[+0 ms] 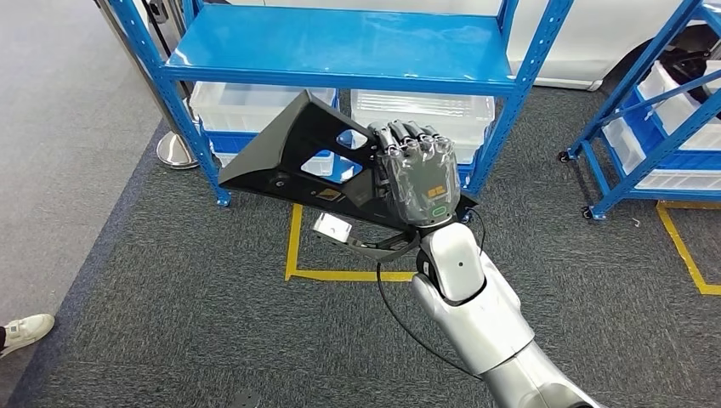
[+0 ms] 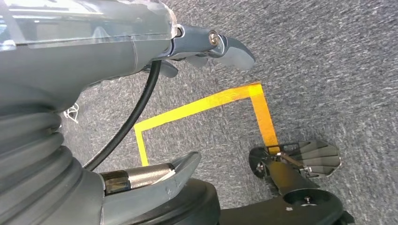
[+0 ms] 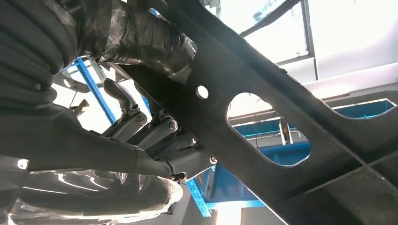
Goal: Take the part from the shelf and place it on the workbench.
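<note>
One big blue shelf (image 1: 340, 47) fills the back of the head view, white bins (image 1: 255, 102) stowed under its deck, and in front of it the part (image 1: 289, 157) is already off and up in the air, carried over the grey carpet (image 1: 170, 306) and its yellow floor tape (image 1: 293, 246). It's a broad, flat black panel, roughly triangular, with cut-out windows through it; it looks like rigid moulded plastic, so I'd judge it stiff and fairly light for its spread, but awkward, with most of its length cantilevered out away from the grip. The right hand (image 1: 414, 174) holds it at one end, fingers (image 3: 155, 133) wrapped tight around the edge beside a window opening. That's a sensible hold: a rib to bear on, an edge to hook. The risk, to my eye, is the long end swinging or sagging in the grasp, since the finish looks smooth. A white wrist camera sits just beneath. Down low, the left hand (image 2: 141, 56) hangs over the carpet holding nothing, fingers loosely apart. No workbench is in sight yet.
</note>
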You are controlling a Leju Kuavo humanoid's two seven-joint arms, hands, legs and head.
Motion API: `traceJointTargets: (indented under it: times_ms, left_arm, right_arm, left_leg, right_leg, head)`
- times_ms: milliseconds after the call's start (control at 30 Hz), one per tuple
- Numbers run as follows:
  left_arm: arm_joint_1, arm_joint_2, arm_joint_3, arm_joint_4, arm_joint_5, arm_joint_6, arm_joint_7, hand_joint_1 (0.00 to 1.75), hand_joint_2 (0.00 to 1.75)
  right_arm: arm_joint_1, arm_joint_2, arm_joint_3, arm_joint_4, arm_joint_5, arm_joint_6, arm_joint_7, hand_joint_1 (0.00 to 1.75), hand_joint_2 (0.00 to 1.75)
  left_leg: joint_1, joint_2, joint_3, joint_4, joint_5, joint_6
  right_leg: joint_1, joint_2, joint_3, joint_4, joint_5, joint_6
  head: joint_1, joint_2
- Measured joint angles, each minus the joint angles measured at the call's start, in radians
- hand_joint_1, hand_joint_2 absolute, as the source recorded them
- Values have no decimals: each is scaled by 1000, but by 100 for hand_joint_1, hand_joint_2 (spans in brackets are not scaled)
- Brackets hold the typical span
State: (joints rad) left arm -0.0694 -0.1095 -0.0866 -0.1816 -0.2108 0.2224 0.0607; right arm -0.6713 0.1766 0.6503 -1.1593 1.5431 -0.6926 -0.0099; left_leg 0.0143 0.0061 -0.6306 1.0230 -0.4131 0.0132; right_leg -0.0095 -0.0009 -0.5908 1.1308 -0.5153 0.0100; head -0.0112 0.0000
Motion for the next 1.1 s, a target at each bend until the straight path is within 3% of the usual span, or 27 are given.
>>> traceJointTargets:
  times_ms: [67,133,200,267,333,367,400,433,500,567,667,700,767,833,867,900,933,1033,1100]
  left_arm:
    - [0,0,0,0,-1,-1,0,0,175]
    - [0,0,0,0,-2,-2,0,0,175]
    - [1,0,0,0,-6,-2,0,0,175]
    - [2,1,0,0,-10,-1,-1,0,175]
    - [2,2,0,0,-11,-3,-2,0,175]
    - [3,2,0,0,-12,-5,-2,0,175]
    - [4,3,0,0,-14,-5,-2,0,175]
    - [4,3,0,0,-16,-5,-2,0,175]
    - [4,4,0,0,-19,-6,-2,0,175]
    - [4,5,0,0,-19,-7,-2,0,175]
    - [6,5,0,0,-19,-9,-1,0,175]
    - [5,6,0,0,-19,-9,-1,0,175]
    - [3,6,0,0,-19,-9,-1,0,175]
    - [3,6,0,0,-19,-9,-1,0,175]
    - [3,6,0,0,-19,-9,-1,0,175]
    - [4,6,0,0,-19,-9,-1,0,175]
    - [4,6,0,0,-19,-10,0,0,175]
    - [4,5,0,0,-19,-10,0,0,175]
    - [3,5,0,0,-19,-10,0,0,175]
  right_arm:
    - [-2,1,-1,0,-1,0,-2,175,175]
    - [-3,2,-3,0,-2,0,-3,175,175]
    - [-3,2,-4,0,-3,0,-6,175,175]
    - [-3,5,-4,1,-3,0,-9,175,175]
    - [-2,6,-4,5,-5,0,-11,175,175]
    - [0,6,-4,7,-5,0,-12,175,175]
    - [1,6,-5,9,-6,0,-14,175,175]
    - [3,6,-5,10,-6,0,-15,175,175]
    - [4,7,-6,11,-6,0,-17,175,175]
    - [4,8,-7,11,-8,0,-18,175,175]
    - [5,8,-8,11,-11,0,-19,175,175]
    - [5,8,-9,11,-12,0,-19,175,175]
    - [5,8,-11,11,-15,0,-20,175,175]
    - [6,8,-13,12,-16,0,-20,175,175]
    - [8,7,-14,13,-16,0,-20,175,175]
    - [9,7,-14,14,-16,0,-21,175,175]
    - [10,7,-14,14,-16,0,-22,175,175]
    - [9,8,-15,13,-16,0,-26,175,175]
    - [9,8,-17,13,-16,0,-27,175,175]
  left_leg:
    - [-2,0,-7,2,10,-10]
    - [-3,0,-10,-2,21,-22]
    - [-2,-1,-19,9,8,-34]
    - [-1,-2,-52,88,-56,-43]
    - [0,-2,-99,221,-129,-49]
    - [0,-2,-111,267,-145,-52]
    - [0,-2,-103,272,-139,-52]
    - [1,-2,-74,236,-116,-52]
    - [-1,-2,16,100,-71,-46]
    - [-6,-4,66,16,-56,-36]
    - [-7,-3,65,0,-48,-21]
    - [-4,-1,63,-6,-42,-13]
    - [0,2,54,-15,-28,5]
    - [-1,2,36,-12,-17,11]
    - [-1,2,26,-9,-13,11]
    - [-1,2,17,-5,-9,10]
    - [-1,2,8,0,-6,8]
    - [-2,2,-11,11,4,-3]
    - [-3,1,-18,11,16,-15]
  right_leg:
    - [6,1,51,-87,2,-8]
    - [8,1,49,-101,5,-14]
    - [4,-1,43,-109,18,-27]
    - [0,-3,33,-115,32,-40]
    - [2,-4,17,-112,41,-45]
    - [2,-4,9,-109,45,-44]
    - [3,-4,2,-105,48,-43]
    - [3,-4,-4,-100,49,-42]
    - [4,-4,-11,-92,50,-39]
    - [6,-4,-17,-86,54,-31]
    - [6,-2,-22,-83,61,-15]
    - [6,-1,-27,-74,49,-10]
    - [5,2,-56,-3,-13,-1]
    - [3,2,-100,118,-86,5]
    - [2,2,-111,162,-102,7]
    - [0,1,-107,174,-100,8]
    - [-2,1,-84,148,-81,8]
    - [-1,2,29,-37,-17,2]
    - [5,4,50,-88,-11,-4]
  head:
    - [0,0]
    - [-1,0]
    - [-1,0]
    - [-2,0]
    - [-2,0]
    - [-2,0]
    - [-2,0]
    - [-2,0]
    - [-2,0]
    - [-2,0]
    - [-2,0]
    - [-1,0]
    - [1,0]
    - [2,0]
    - [2,0]
    - [2,0]
    - [2,0]
    - [1,0]
    - [1,0]
